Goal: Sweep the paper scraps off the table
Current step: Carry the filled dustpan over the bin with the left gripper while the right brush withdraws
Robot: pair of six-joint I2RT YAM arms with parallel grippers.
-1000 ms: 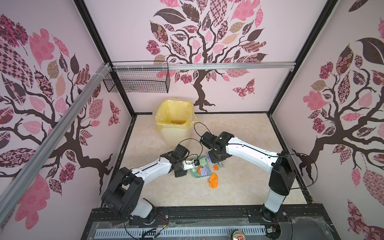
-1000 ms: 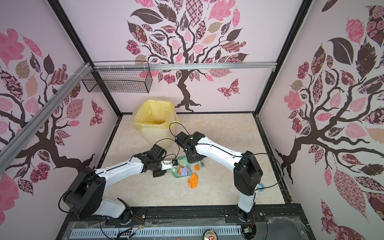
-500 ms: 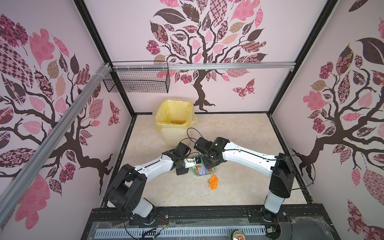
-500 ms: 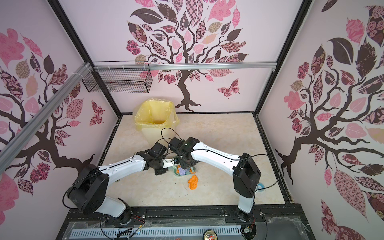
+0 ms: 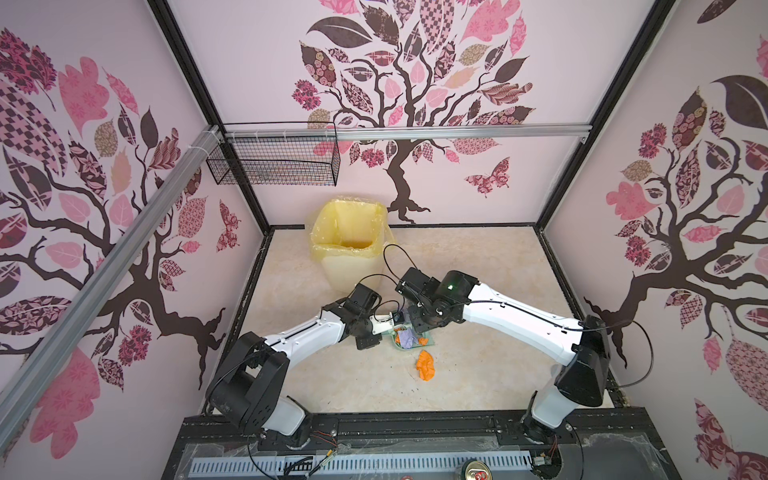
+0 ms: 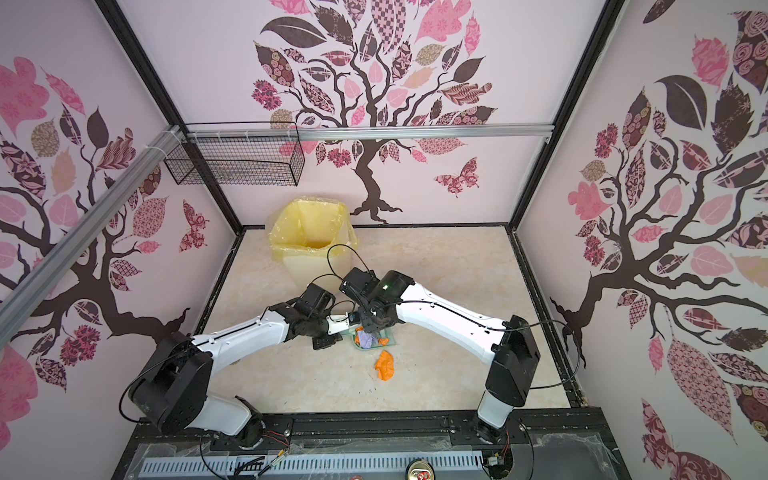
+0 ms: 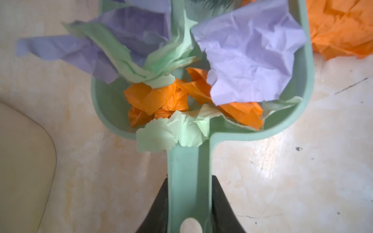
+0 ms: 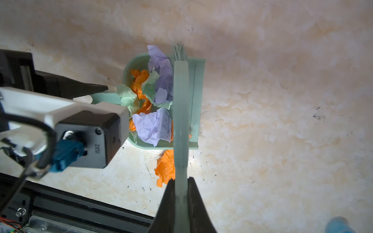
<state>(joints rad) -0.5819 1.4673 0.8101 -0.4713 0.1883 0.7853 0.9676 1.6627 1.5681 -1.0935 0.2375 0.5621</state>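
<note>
My left gripper (image 7: pixel 189 179) is shut on the handle of the pale teal dustpan (image 7: pixel 306 80), which lies flat on the table (image 5: pixel 478 374). Several orange, lavender and pale green paper scraps (image 7: pixel 248 60) (image 8: pixel 153 125) fill the pan. My right gripper (image 8: pixel 181 180) is shut on the teal brush (image 8: pixel 181 113), which lies across the dustpan (image 8: pixel 198 100) near its open edge. One larger orange wad (image 5: pixel 426 365) (image 6: pixel 384 365) (image 8: pixel 166 167) lies on the table just outside the pan, toward the front.
A cream bin with a yellow liner (image 5: pixel 349 249) stands close behind the two grippers, at the back left. A black wire basket (image 5: pixel 274 164) hangs on the back wall. The black frame (image 5: pixel 415 419) edges the table's front.
The right gripper has carried the brush leftward over the dustpan, and the small scraps beside the pan now lie in it. The larger orange wad has stayed in place.
</note>
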